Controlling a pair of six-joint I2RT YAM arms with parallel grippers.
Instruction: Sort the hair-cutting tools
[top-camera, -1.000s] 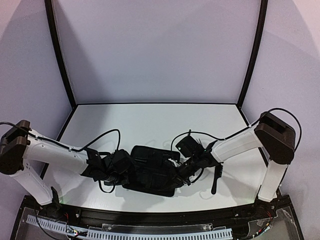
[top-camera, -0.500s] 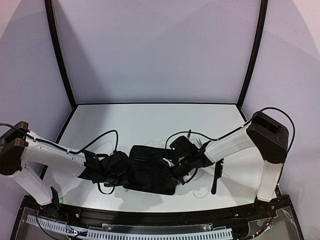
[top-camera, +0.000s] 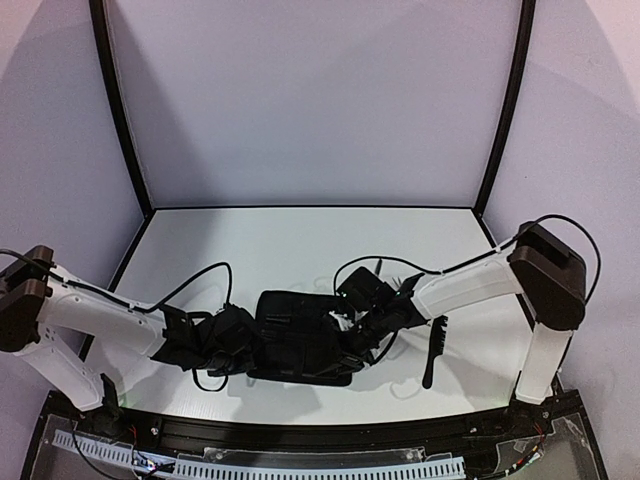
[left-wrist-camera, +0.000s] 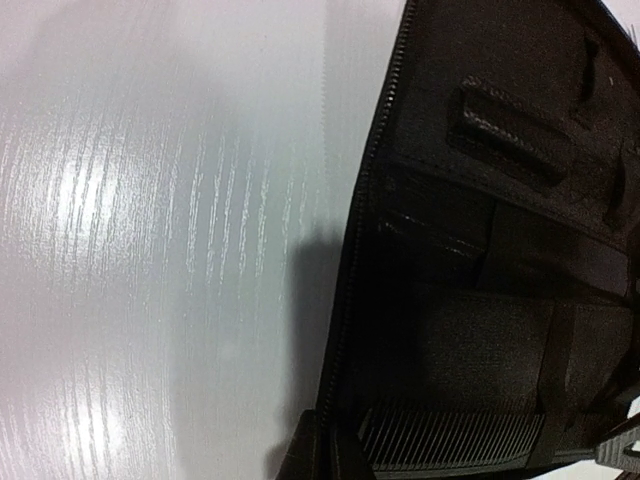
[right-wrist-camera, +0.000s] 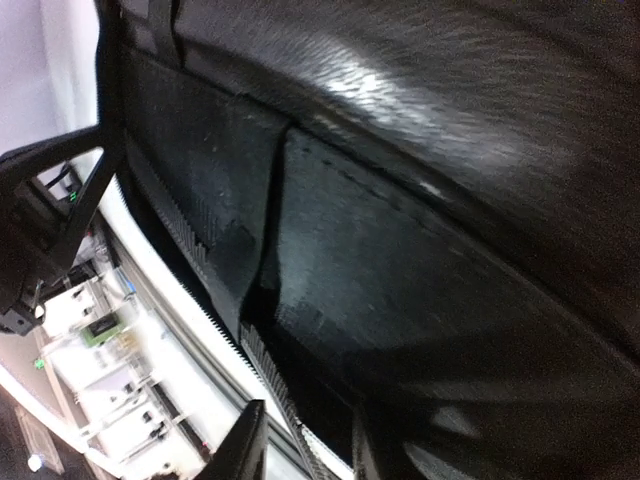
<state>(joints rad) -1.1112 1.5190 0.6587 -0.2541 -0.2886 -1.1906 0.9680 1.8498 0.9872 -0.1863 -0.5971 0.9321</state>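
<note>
The flat black zip case (top-camera: 300, 345) lies open at the table's near middle. My left gripper (top-camera: 252, 345) is shut on its left zip edge. In the left wrist view (left-wrist-camera: 335, 455) the zip runs between the fingers. A black comb (left-wrist-camera: 450, 438) sits inside the case (left-wrist-camera: 480, 250), beside them. My right gripper (top-camera: 350, 345) is over the case's right part. In the right wrist view (right-wrist-camera: 305, 450) its fingers stand close on a zip edge of the case (right-wrist-camera: 400, 250). A second black comb (top-camera: 432, 348) lies on the table to the right. The scissors are partly visible behind my right gripper.
Black cables loop over the table behind each wrist (top-camera: 205, 275) (top-camera: 385, 265). The black front rail (top-camera: 320, 425) runs just below the case. Black frame posts (top-camera: 500, 120) stand at the back corners.
My right wrist has shifted a little left, further over the case. My left gripper has dropped slightly towards the front edge. The case has barely moved.
</note>
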